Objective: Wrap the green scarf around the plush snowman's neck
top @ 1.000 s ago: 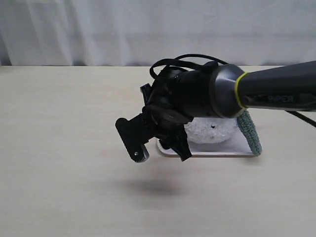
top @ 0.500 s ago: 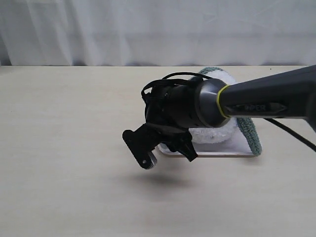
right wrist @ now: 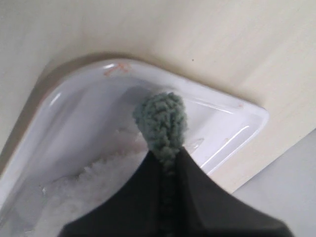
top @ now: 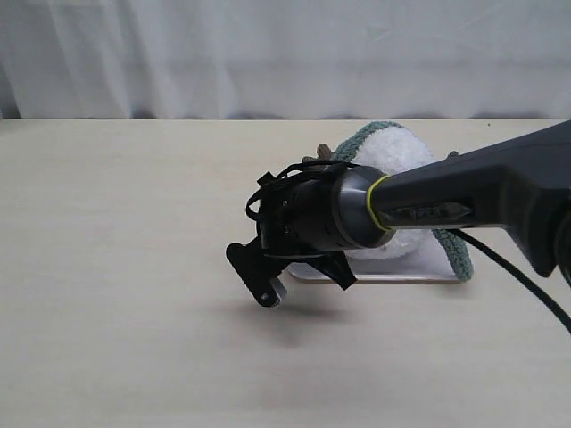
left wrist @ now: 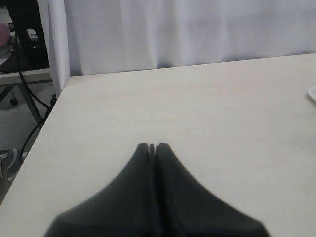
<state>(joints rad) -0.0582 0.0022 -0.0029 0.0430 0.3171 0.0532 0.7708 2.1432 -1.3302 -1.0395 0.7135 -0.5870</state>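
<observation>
The plush snowman [top: 397, 153] lies on a flat white tray [top: 401, 278]; my right arm covers its face and neck. The green scarf [top: 364, 135] arches over the top of the white plush and comes down along the tray's right side. My right gripper [top: 337, 273] reaches in from the right and hangs low at the tray's front left corner. In the right wrist view this gripper [right wrist: 168, 153] is shut on a fuzzy end of the scarf [right wrist: 160, 121], above the tray [right wrist: 89, 108] and white plush [right wrist: 94, 182]. My left gripper [left wrist: 154, 146] is shut on nothing.
A pale wooden table [top: 125, 232] carries the tray, with a white curtain [top: 178, 53] behind it. A black cable [top: 517, 285] trails from my right arm. In the left wrist view the table's edge [left wrist: 47, 118] and a small piece of the tray [left wrist: 312, 94] show.
My right arm has dropped lower and pulled back, with its gripper coming down to the tray's front left corner. The top of the snowman and the scarf over it have come into sight.
</observation>
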